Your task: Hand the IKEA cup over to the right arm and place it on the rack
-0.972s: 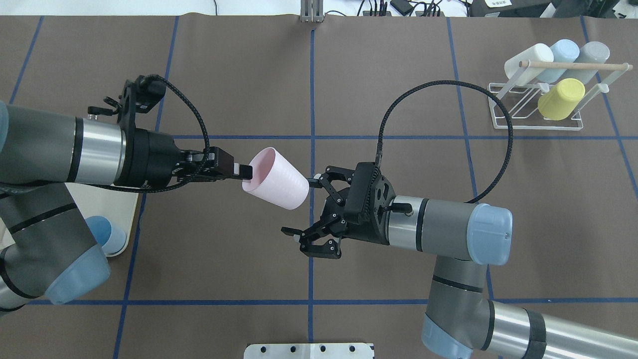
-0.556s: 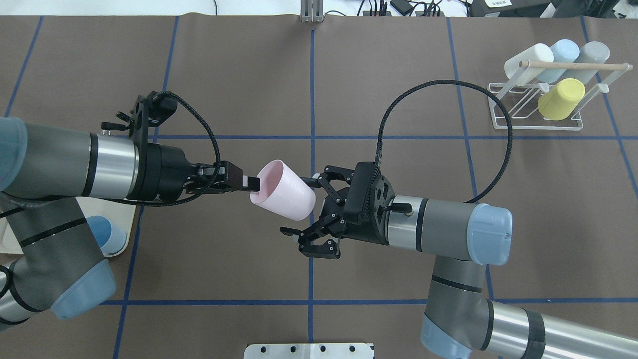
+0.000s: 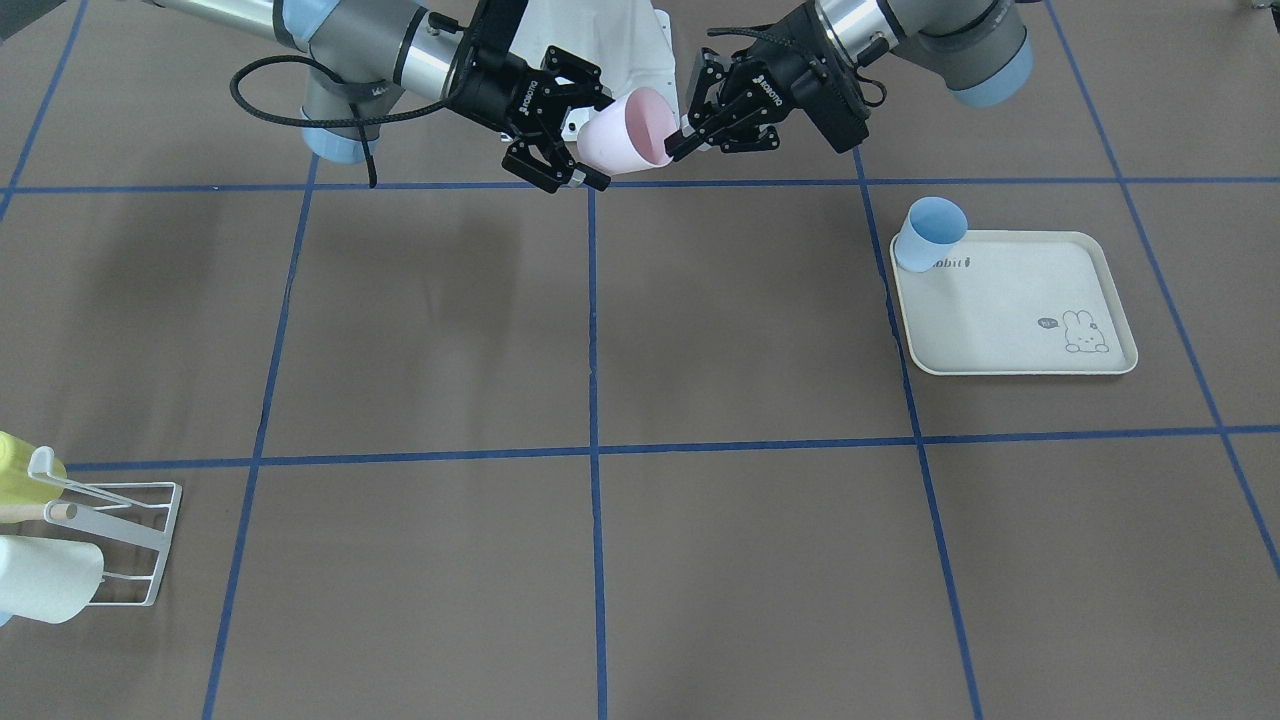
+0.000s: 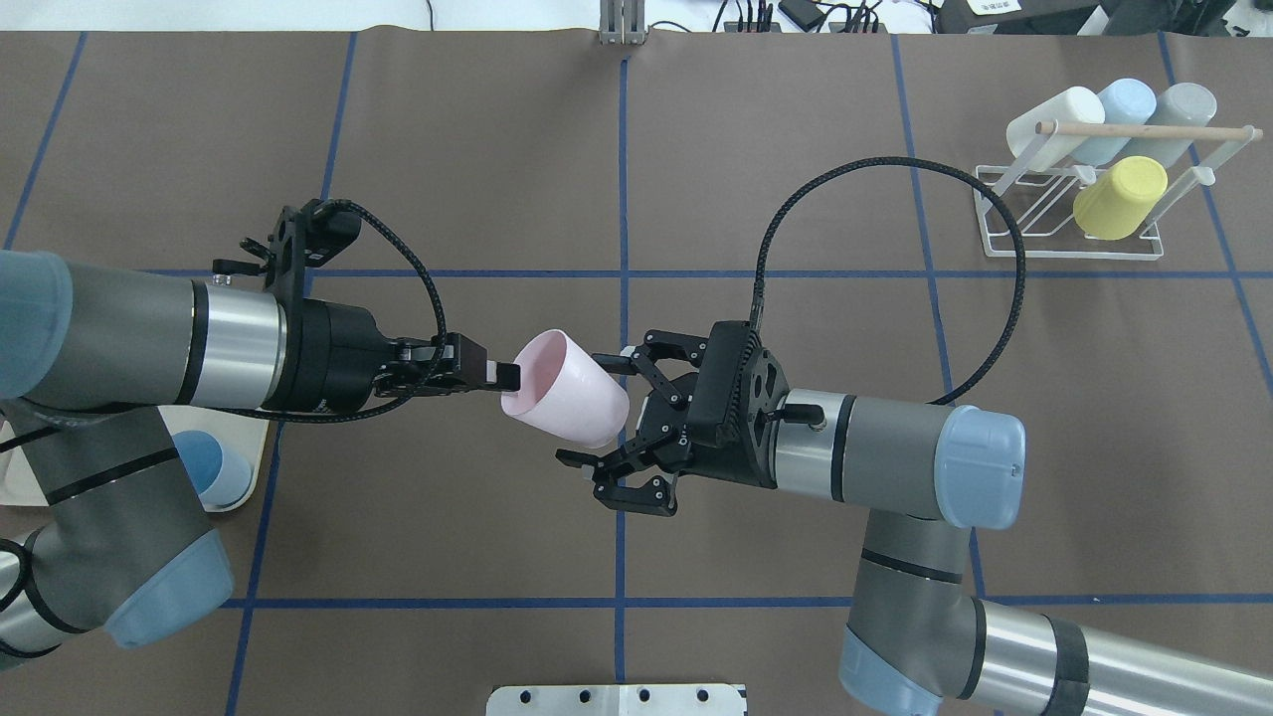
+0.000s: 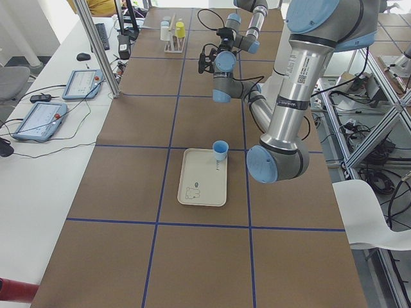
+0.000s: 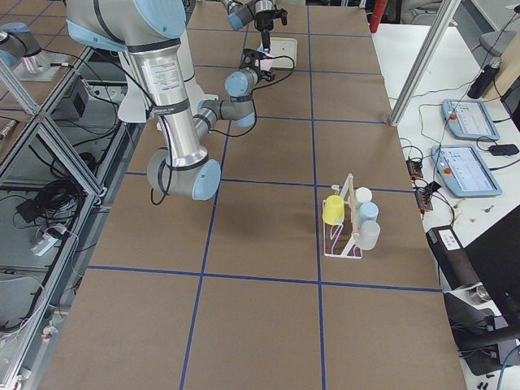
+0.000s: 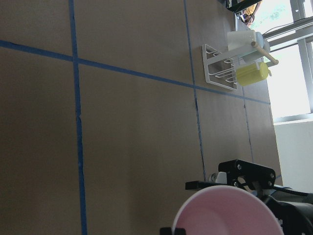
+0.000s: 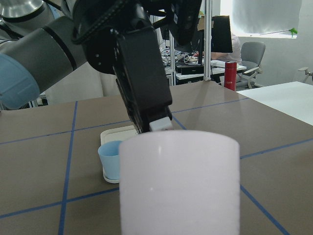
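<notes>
Pink cup (image 4: 567, 388) is held in the air over the brown table (image 4: 636, 149), close to the centre blue tape line (image 4: 623, 199). It is tilted, with its mouth toward the robot's left side and its closed base toward the right. Left gripper (image 4: 504, 376) is clamped on the cup's rim, one finger inside the mouth and one on the outer wall. The front-facing view confirms this pinch at the rim (image 3: 680, 138). Right gripper (image 4: 589, 410) has its fingers spread wide, and the base end of the cup sits between them. The upper finger (image 4: 609, 358) lies just beside the cup wall, contact not resolvable, and the lower finger (image 4: 577, 460) stands apart from it. In the right wrist view the cup's base fills the lower centre (image 8: 180, 181), with the left gripper's black body above and behind it. In the left wrist view the cup mouth shows at the bottom edge (image 7: 227, 213), with the right gripper's black links just past it. Rack (image 4: 1069, 254) stands well apart, at the far right corner of the table. It carries a yellow cup (image 4: 1119, 197) on the front prongs and a white cup (image 4: 1054, 124), a light-blue cup (image 4: 1119, 107) and a grey cup (image 4: 1182, 109) behind the wooden dowel (image 4: 1144, 130). On the robot's left side lies a cream tray (image 3: 1010, 310), and a blue cup (image 3: 930, 232) stands at its corner.
</notes>
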`<move>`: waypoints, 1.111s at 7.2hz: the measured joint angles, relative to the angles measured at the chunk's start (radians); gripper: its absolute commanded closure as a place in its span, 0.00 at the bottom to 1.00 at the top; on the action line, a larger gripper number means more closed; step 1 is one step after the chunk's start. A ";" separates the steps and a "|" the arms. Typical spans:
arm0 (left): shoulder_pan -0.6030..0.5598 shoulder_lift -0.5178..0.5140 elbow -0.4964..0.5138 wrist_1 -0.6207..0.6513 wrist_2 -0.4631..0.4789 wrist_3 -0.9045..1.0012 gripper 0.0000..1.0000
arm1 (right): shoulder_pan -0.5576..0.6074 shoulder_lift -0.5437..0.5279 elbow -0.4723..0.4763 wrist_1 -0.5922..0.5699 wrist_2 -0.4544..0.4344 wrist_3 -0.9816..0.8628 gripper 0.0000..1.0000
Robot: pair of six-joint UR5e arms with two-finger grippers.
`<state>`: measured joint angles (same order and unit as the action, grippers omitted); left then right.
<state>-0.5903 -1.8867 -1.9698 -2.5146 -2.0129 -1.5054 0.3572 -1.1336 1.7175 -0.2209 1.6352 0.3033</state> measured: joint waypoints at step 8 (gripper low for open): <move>-0.055 0.010 -0.020 0.111 -0.001 0.066 0.00 | 0.024 -0.015 -0.001 -0.057 -0.031 -0.005 0.97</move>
<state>-0.6458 -1.8766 -1.9899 -2.4032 -2.0138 -1.4391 0.3817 -1.1489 1.7164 -0.2778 1.6043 0.2978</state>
